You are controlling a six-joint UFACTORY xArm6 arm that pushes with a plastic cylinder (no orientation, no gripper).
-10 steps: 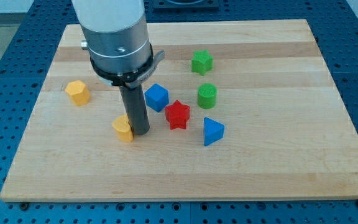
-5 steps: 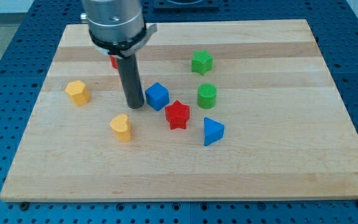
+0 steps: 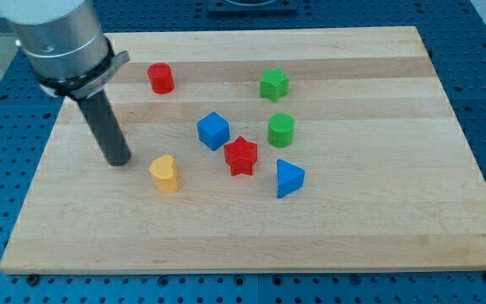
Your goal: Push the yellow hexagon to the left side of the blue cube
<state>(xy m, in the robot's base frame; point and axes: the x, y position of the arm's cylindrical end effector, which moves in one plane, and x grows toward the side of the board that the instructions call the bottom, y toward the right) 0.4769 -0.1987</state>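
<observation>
The blue cube sits near the middle of the wooden board. My tip rests on the board well to the cube's left, up and left of a yellow heart block. The yellow hexagon is almost wholly hidden behind the rod; only a thin orange-yellow sliver shows at the rod's right edge, above the tip. I cannot tell whether the rod touches it.
A red star lies just below-right of the blue cube, with a blue triangular block further right. A green cylinder and a green star are to the right; a red cylinder is near the top.
My tip went from beside the yellow heart up next to the blue cube, then swung left in front of the yellow hexagon. The red cylinder is now uncovered. The yellow heart moved slightly left.
</observation>
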